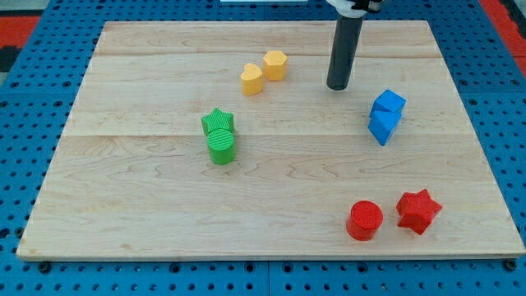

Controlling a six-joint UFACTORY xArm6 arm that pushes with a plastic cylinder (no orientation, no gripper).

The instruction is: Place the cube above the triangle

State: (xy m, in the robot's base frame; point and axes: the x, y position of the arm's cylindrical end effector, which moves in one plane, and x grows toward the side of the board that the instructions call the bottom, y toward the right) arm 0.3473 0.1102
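A blue cube (pixel 389 104) sits at the view's right, touching a blue triangle (pixel 382 126) just below and to its left. My tip (pixel 338 85) is on the board to the upper left of the cube, a short gap away from it. The rod rises straight toward the view's top edge.
A yellow heart (pixel 251 80) and a yellow hexagon (pixel 275 65) sit left of my tip. A green star (pixel 218 122) touches a green cylinder (pixel 221 147) at centre left. A red cylinder (pixel 364 220) and a red star (pixel 418 210) lie at the lower right. The wooden board (pixel 131 205) has edges all round.
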